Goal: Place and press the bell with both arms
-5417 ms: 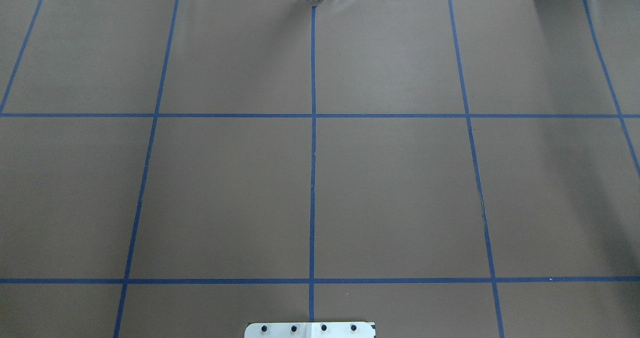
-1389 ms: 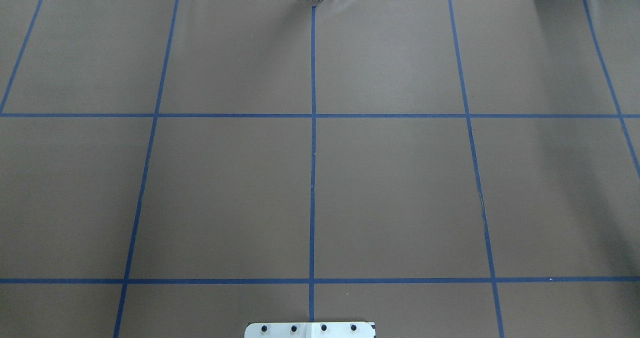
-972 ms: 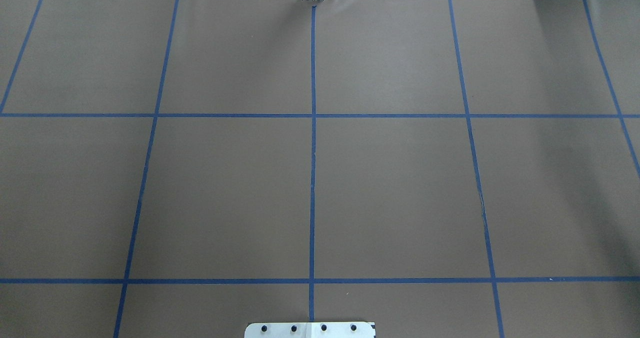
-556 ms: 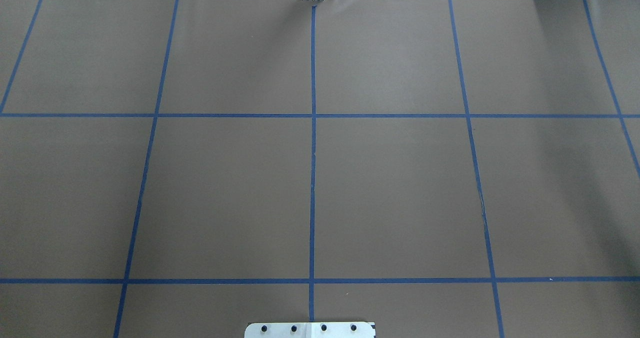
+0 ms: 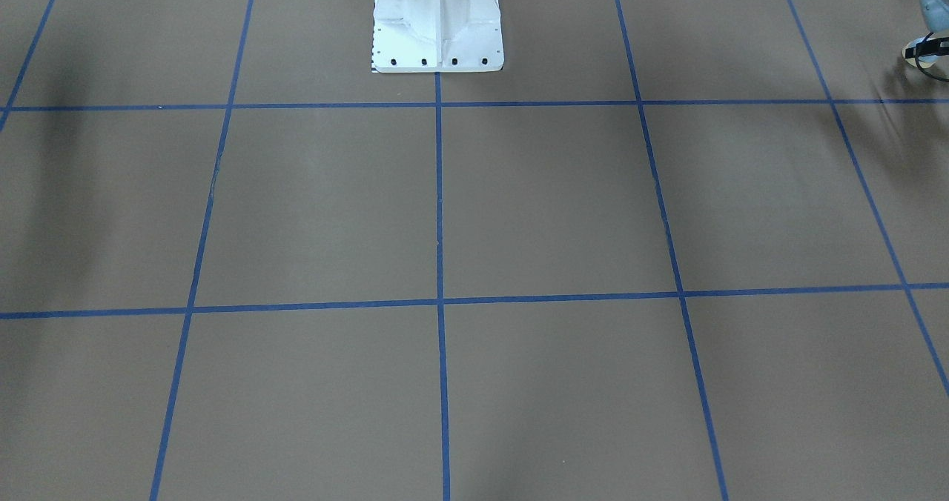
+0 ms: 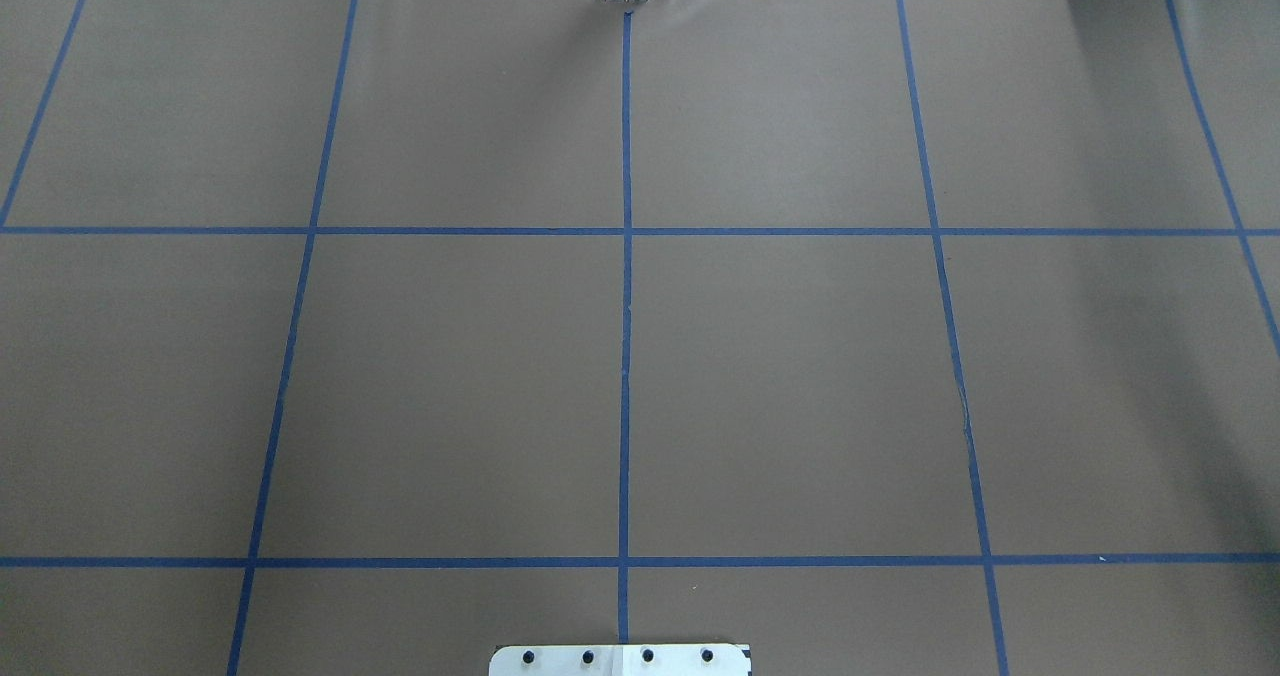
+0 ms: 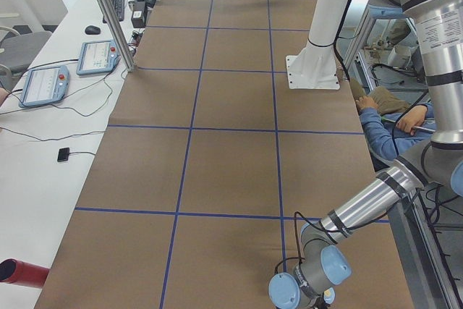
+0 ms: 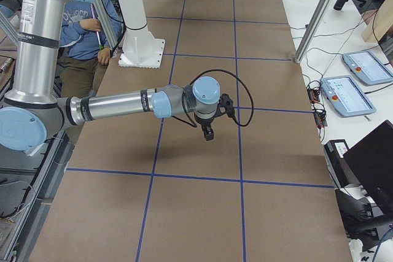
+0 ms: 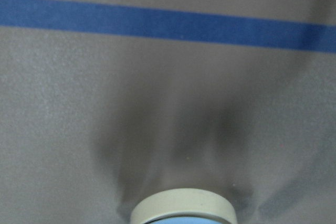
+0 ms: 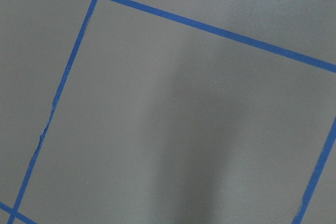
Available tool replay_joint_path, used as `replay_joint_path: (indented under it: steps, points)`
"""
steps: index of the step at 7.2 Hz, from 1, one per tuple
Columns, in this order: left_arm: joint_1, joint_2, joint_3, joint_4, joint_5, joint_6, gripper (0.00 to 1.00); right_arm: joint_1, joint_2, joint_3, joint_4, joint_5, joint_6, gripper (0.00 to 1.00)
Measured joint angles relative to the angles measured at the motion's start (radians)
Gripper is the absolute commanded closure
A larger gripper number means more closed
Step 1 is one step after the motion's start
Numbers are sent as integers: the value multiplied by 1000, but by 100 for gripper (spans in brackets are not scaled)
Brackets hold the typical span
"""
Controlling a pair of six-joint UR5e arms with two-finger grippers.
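The bell (image 9: 182, 209) shows best in the left wrist view, at the bottom edge: a cream ring with a sliver of light blue under it, close to the camera and just above the brown table. No fingers show there. My left arm (image 7: 362, 208) reaches low over the table's near end; its gripper is hidden under the wrist (image 7: 318, 273). A bit of that arm shows at the front view's right edge (image 5: 930, 4). My right arm (image 8: 123, 104) stretches over the table with its gripper (image 8: 209, 134) pointing down above the mat; it is open.
The brown mat carries a blue tape grid (image 6: 625, 231). The white pedestal (image 5: 437, 19) stands at the robot's side. A seated person (image 7: 391, 121) is beside the table. Tablets (image 8: 350, 93) and cables lie on the white bench; a red cylinder (image 7: 22, 271) is near its corner.
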Motion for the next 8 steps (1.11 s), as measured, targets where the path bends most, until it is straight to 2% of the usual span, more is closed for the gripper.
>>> replay_joint_path:
  steps: [2,3,6,8]
  points:
    - [0,-1,-30,1,-5,5,100,0,-1,0,0,0,0,0]
    - [0,0,-90,42,-11,8,100,0,-1,1,0,1,0,0]
    - [0,-28,-389,369,-19,8,100,-1,-4,1,0,2,0,0]
    - [4,-126,-538,534,-48,-49,100,-2,-4,0,1,2,0,0]
